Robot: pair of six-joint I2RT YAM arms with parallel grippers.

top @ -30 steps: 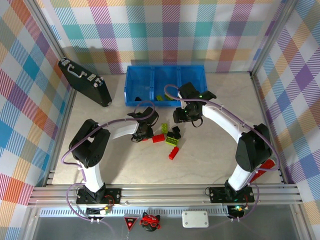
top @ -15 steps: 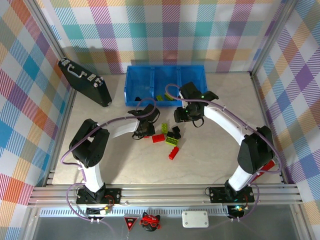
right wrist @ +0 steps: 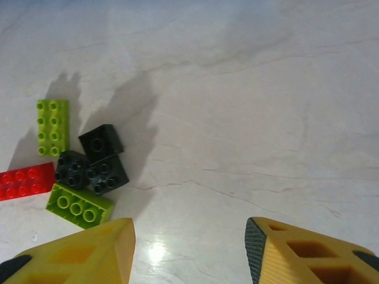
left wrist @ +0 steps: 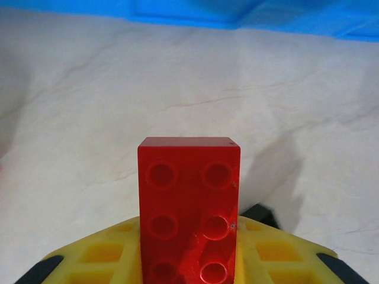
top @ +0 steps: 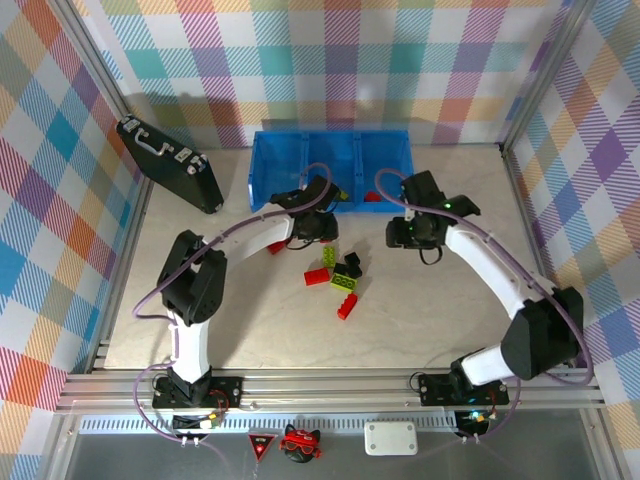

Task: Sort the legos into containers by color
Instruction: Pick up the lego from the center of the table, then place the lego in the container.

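A red lego (left wrist: 189,201) stands upright between the yellow fingers (left wrist: 98,257) of my left gripper (left wrist: 189,251), which is shut on it just short of the blue containers (left wrist: 249,15). From above, the left gripper (top: 318,230) hangs at the front wall of the containers (top: 290,150). My right gripper (top: 410,233) is open over bare table, right of the loose pile. The right wrist view shows its jaws (right wrist: 189,251) wide apart, with a lime green lego (right wrist: 52,127), black legos (right wrist: 100,142), a red lego (right wrist: 21,182) and another green one (right wrist: 80,205) to the left.
A black briefcase (top: 170,163) lies at the back left. One red brick (top: 372,197) lies in the right compartment. A red brick (top: 346,307) sits alone nearer the front. Plaid walls enclose the table on three sides.
My left gripper has closed on the red lego and carried it back toward the containers. My right gripper has swung right, away from the containers, uncovering a red brick in the right compartment.
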